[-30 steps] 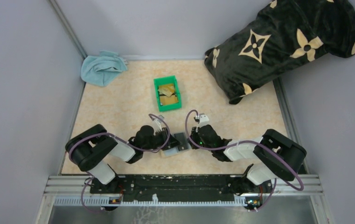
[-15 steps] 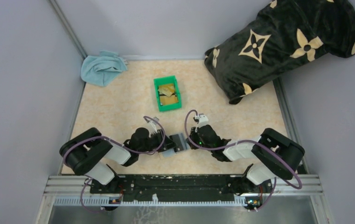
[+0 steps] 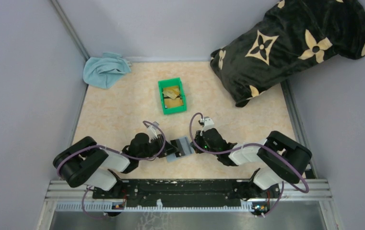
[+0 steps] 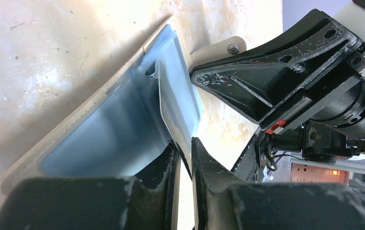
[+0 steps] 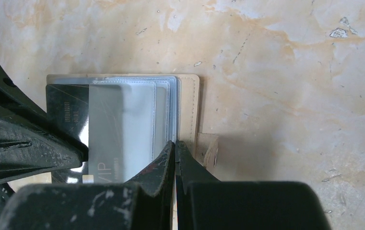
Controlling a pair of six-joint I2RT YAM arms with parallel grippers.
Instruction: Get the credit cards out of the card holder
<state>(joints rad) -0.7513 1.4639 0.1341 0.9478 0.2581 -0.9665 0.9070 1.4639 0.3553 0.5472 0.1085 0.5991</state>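
Tabletop, beige marbled, walled on 3 sides.

Black pillow with tan flower print at the far right corner. Blue cloth bunched at the far left corner.

Green bin at far centre, tan cards lying inside.

2 arms reach inward and meet at near centre.

Card holder lies open and flat between them, tan cover down, clear sleeves up. Its spine edge and snap tab face the right arm. The sleeve mouths face the left arm.

Black card sticks part-way out of a sleeve. Its short side runs arm to arm, and the exposed edge points at the left arm.

Left gripper: fingers nearly together, pinching a thin sheet edge, which the right wrist view suggests is the black card.

Right gripper: fingers pressed together, tips on the holder's tan edge beside the tab.
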